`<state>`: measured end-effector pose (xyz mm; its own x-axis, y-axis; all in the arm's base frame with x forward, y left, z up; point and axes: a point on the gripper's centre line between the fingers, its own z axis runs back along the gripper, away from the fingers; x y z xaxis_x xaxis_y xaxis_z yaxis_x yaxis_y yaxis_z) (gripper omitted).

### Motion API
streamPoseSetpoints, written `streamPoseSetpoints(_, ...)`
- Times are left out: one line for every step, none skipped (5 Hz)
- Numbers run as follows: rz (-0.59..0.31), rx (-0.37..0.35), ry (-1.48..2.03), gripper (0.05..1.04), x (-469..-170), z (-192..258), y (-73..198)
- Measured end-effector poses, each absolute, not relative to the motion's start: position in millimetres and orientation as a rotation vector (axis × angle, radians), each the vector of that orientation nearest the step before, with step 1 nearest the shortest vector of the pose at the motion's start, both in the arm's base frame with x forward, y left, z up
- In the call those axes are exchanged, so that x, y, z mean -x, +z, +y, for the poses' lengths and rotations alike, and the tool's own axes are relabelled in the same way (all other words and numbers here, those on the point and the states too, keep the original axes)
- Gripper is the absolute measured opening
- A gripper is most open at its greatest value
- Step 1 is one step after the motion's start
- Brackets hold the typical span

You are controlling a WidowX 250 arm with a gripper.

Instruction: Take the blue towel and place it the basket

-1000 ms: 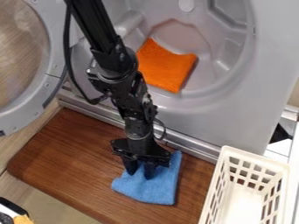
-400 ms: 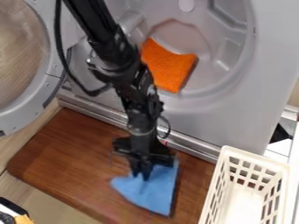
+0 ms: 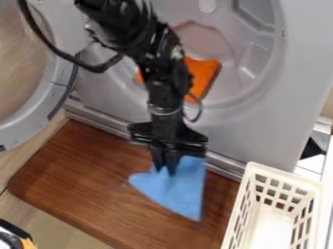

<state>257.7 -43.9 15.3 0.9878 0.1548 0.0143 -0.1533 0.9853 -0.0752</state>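
Observation:
The gripper (image 3: 166,170) hangs over the wooden board, left of the basket, its two fingers close together and shut on the top of the blue towel (image 3: 177,189). The cloth droops below the fingertips in a rough triangle, its lower corner pointing down and to the right, and it looks lifted off the board. At the lower right stands the cream plastic basket (image 3: 284,173), with slotted walls; the part of its inside that shows holds nothing.
Behind the arm, an orange cloth (image 3: 204,75) lies in the grey drum of the machine (image 3: 260,131). The round door (image 3: 55,104) stands open at the left. Below is the brown wooden board (image 3: 84,180). A dark object (image 3: 13,236) sits at the lower left corner.
The gripper's fingers have closed on the blue towel and come up with it, shifting slightly right. The towel has gone from lying spread on the board to hanging. The basket has not moved.

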Motion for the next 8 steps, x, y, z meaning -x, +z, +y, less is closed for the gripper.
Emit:
streamPoseSetpoints(-0.036, 0.137, 0.119, 0.084, -260, -82, 39)
streamPoseSetpoints(-0.052, 0.177, 0.075, 0.084, -261, -119, 51)
streamPoseSetpoints(-0.055, 0.211, 0.003, 0.084, -262, -159, 47)
streamPoseSetpoints(-0.039, 0.209, -0.011, 0.084, -263, -175, 30)
streamPoseSetpoints(-0.022, 0.211, -0.040, 0.084, -263, -179, 6)
streamPoseSetpoints(-0.002, 0.174, -0.061, 0.084, -263, -175, -15)
streamPoseSetpoints(0.027, 0.155, -0.080, 0.116, -258, -170, -28)
streamPoseSetpoints(0.035, 0.141, -0.070, 0.300, -257, -168, -29)
